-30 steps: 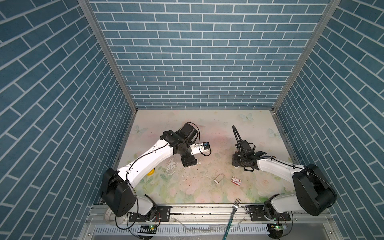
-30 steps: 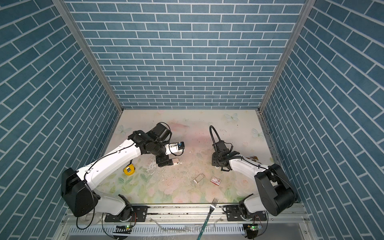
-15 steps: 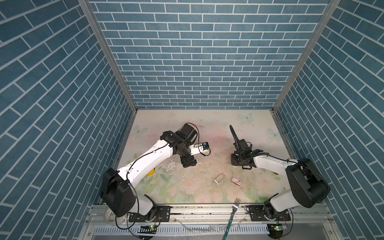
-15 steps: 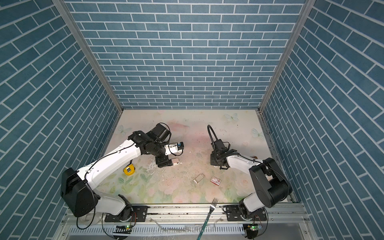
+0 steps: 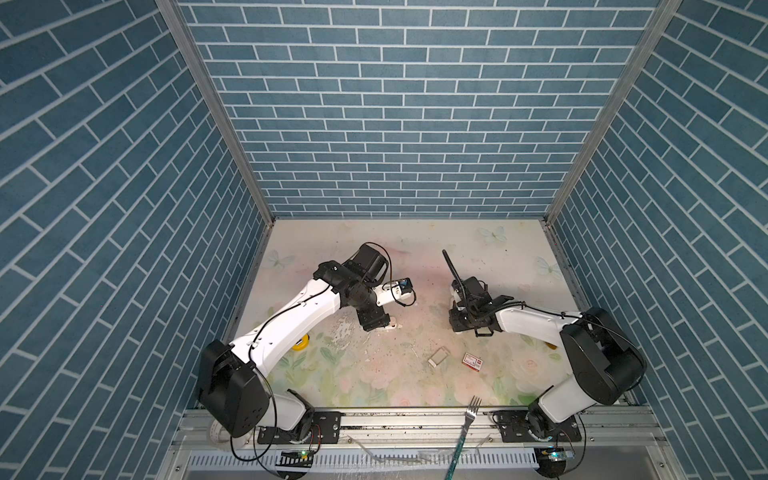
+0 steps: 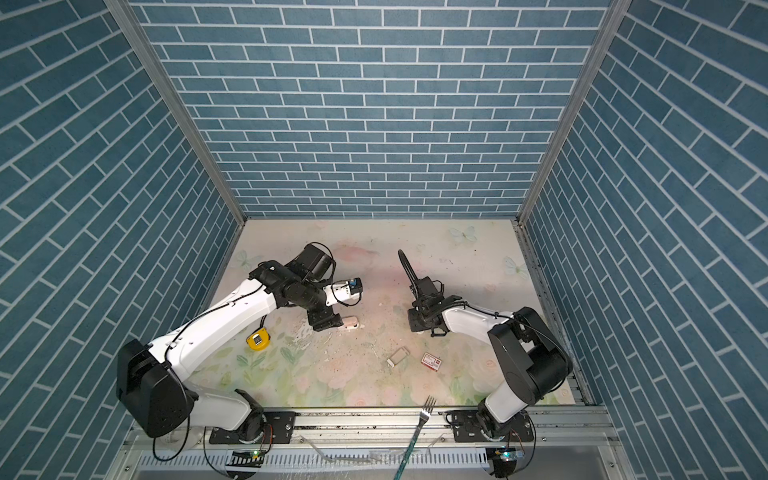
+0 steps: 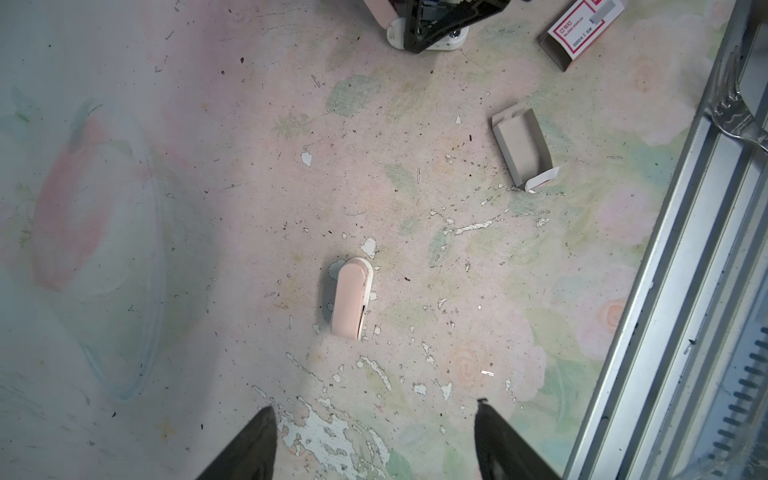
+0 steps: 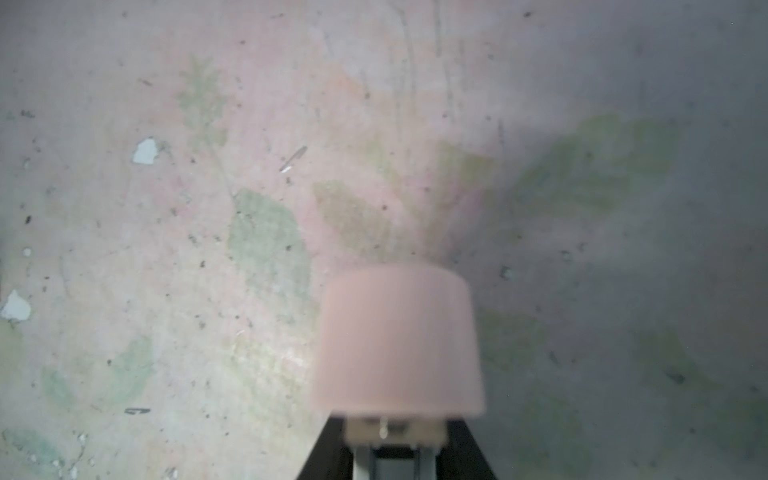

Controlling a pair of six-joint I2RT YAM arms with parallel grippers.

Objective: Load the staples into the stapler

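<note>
Pink stapler amid open mat

My right gripper held the stapler, whose pink front was a blur, and the edge of that view cut my fingers off. In the left wrist view my left gripper showed only two dark tips (the rest lay beyond the edge). The edge clipped the box and the fork too. Whether the grey in the tray was staples, I could not tell. In both top views it was too small to read.
</note>
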